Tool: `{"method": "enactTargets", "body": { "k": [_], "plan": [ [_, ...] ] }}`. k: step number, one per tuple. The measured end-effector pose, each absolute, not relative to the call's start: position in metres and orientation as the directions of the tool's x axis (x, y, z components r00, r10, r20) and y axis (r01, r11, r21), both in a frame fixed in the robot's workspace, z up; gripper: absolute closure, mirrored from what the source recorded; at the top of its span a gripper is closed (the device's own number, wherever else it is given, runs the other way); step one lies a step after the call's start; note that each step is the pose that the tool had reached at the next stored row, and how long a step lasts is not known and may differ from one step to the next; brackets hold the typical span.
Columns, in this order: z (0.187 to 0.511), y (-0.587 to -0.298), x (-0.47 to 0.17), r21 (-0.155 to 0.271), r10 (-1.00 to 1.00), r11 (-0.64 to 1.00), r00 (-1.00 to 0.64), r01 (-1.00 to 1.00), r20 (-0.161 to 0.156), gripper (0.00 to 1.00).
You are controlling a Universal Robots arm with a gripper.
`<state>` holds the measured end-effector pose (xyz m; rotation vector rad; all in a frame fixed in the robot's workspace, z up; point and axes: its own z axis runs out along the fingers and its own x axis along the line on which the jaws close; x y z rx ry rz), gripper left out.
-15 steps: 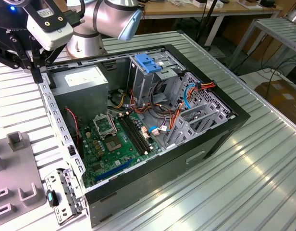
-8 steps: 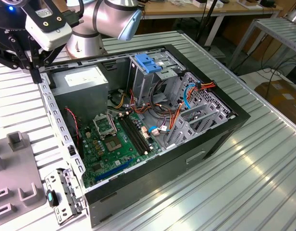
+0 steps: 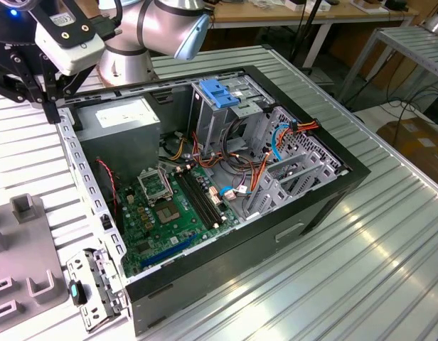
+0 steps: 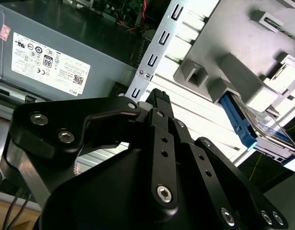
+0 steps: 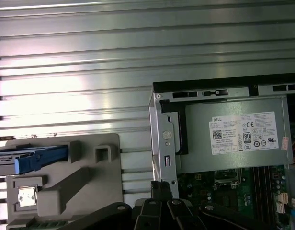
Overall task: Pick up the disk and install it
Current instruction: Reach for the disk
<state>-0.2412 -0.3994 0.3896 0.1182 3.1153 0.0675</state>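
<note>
Gripper [image 4: 158,98] fingers are pressed together and hold nothing. In both wrist views the black linkages converge on one ribbed tip.

The work surface is a ribbed aluminium table [image 3: 361,284], and its slats catch hard white glare. On it lies an open black computer case [image 3: 226,266], showing a green motherboard [image 3: 169,213], bundles of orange and red wires, and a pale-blue latch plate [image 3: 219,92] atop the metal drive cage. A grey power supply [image 3: 126,124] fills the corner nearest the arm. Beside the case, on the exterior view's left, stands a grey moulded fixture [image 5: 85,182]. Beyond the table the room holds a wooden workbench [image 3: 297,14] on metal legs. On the exterior view's right there are a slatted metal rack [image 3: 418,42], a cardboard box [image 3: 418,138] and cables lying on the floor.

The gripper hangs in the air and touches nothing. It is poised by the case's perforated rear panel at the power-supply corner, with the fixture just to the other side.

The disk [image 5: 32,155] is seated in a slot of that grey fixture, outside the case and well apart from the drive cage. In the second wrist view its blue side rail and a shiny face show within the slot — near the closed fingertips but clear of them.
</note>
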Motion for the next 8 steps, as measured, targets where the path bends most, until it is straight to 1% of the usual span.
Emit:
{"method": "enactTargets", "body": {
  "k": [8],
  "plan": [
    [0.3895,-0.3995,-0.2433,0.044,0.076,0.996,-0.997,0.075,-0.022,0.89]
  ]
}}
